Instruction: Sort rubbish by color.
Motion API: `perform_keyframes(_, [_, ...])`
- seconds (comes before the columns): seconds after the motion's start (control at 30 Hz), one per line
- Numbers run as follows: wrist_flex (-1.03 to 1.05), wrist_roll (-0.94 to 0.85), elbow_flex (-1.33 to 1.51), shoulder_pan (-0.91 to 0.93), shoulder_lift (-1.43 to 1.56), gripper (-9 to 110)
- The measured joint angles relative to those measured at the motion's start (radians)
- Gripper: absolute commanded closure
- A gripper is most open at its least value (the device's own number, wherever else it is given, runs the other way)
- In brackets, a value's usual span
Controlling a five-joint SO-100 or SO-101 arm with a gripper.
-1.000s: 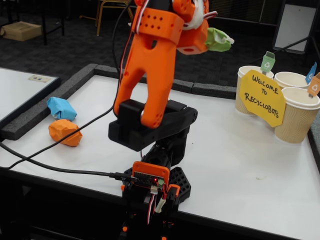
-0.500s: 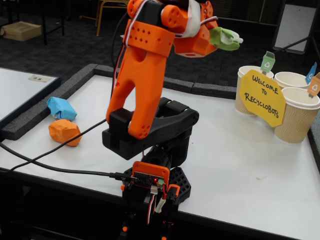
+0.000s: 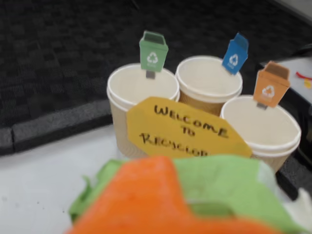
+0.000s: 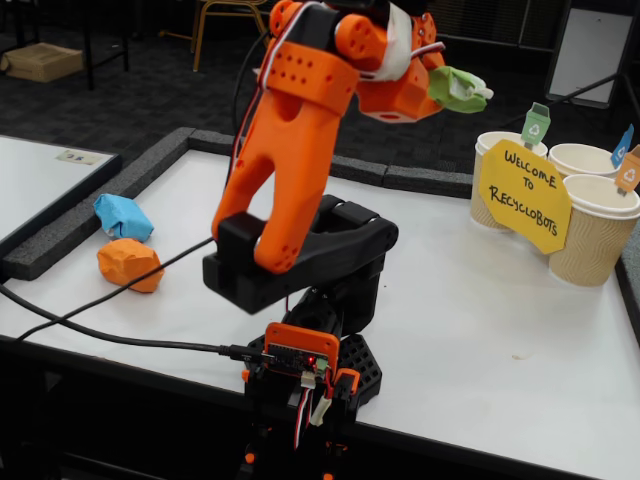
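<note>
1. green paper wad rides high above the white table, pinched in the gripper of the orange arm; in the fixed view it sits at about one o'clock from the arm's base and clear of every surface.

2. seen from the wrist view, the same green wad fills the bottom of the picture, pressed under an orange finger, with three paper cups straight ahead at twelve o'clock.

3. each cup carries a little bin flag: the green-flag cup stands at eleven o'clock, the blue-flag cup at twelve, the orange-flag cup at two; a yellow welcome sign leans across their fronts.

4. two other wads wait on the table at nine o'clock from the base in the fixed view: the light blue wad and, just beside it, the orange wad.

5. step in hand, by the look of it: carrying the first piece to the cups; none of the three cups shows anything inside in the wrist view, so the sorting appears barely begun.

6. next move calls for reaching further toward the green-flag cup, getting the wad over its open mouth rather than over the sign, and only then spreading the fingers; the flag stick at the rim is something to steer clear of.
</note>
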Motion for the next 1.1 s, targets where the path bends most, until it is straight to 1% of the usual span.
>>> perform_keyframes(0.2, [-0.044,0.000,-0.109,-0.003,-0.281,101])
perform_keyframes(0.57, [-0.044,0.000,-0.518,-0.126,-0.818,101])
perform_keyframes(0.7, [-0.046,0.000,-0.649,-0.135,-0.976,101])
perform_keyframes(1.1, [-0.161,0.000,-0.808,-0.087,-1.358,101])
